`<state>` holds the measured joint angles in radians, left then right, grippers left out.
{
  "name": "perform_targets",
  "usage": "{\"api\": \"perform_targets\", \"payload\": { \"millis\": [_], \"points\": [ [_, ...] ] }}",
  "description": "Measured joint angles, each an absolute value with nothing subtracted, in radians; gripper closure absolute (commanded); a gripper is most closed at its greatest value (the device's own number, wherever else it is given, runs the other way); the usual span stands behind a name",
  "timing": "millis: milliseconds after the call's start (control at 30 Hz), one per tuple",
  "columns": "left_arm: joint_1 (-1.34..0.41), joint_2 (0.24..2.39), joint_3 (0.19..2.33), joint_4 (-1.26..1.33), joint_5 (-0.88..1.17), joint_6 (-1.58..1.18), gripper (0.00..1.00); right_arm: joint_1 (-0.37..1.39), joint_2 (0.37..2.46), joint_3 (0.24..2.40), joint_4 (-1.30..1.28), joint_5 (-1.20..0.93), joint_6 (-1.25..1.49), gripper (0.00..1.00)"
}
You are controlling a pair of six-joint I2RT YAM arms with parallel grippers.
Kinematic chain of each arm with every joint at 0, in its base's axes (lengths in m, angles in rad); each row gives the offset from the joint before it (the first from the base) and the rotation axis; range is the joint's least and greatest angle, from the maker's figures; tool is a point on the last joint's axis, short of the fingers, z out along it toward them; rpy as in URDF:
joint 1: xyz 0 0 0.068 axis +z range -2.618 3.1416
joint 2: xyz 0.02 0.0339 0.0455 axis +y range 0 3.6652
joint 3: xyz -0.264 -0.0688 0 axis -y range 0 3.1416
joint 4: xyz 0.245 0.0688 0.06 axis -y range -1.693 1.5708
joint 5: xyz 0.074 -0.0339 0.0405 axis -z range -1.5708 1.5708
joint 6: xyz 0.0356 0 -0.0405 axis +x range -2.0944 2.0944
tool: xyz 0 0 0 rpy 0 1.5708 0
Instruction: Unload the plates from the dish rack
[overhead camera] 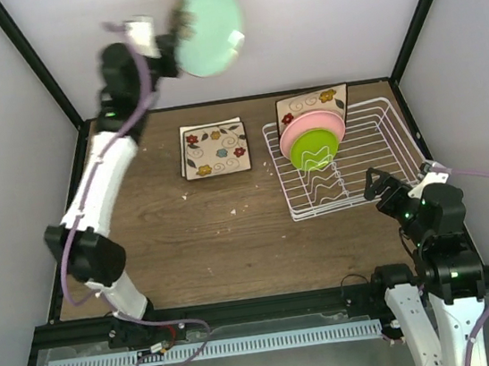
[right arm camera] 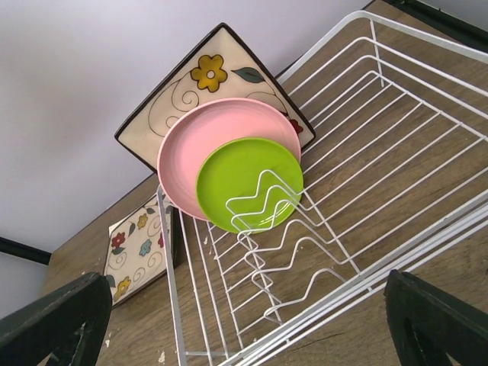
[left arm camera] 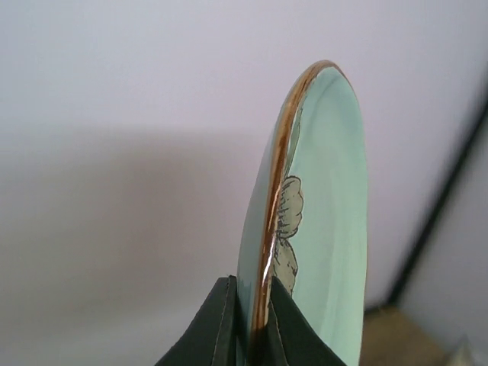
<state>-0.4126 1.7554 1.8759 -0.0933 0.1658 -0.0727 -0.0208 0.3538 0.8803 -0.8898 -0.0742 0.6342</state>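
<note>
Left claw pinches mint-green plate by its rim, aloft; right claw spread near dish rack.

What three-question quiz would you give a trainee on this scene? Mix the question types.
1. True or false: the left end effector is shut on the mint-green plate.
2. How many plates stand in the dish rack? A two, B three, C five.
3. Fill in: the smallest plate in the rack is the ____ one.
Key: 1 true; 2 B; 3 lime-green plate.
</note>
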Motion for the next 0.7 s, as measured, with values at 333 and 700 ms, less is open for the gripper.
{"api": "perform_targets", "payload": {
  "millis": [333,700],
  "points": [
    [0.278,1.589,1.454,0.006,0.267,-0.633,0.96,-0.020,0.358,0.831,-0.847,-0.083,0.660,0.00],
    [0.340,1.605,1.042,-0.080,0.364,-0.810,0.96,-0.020,0.400,0.796,-0.787,-0.103,0.674,0.00]
  ]
}}
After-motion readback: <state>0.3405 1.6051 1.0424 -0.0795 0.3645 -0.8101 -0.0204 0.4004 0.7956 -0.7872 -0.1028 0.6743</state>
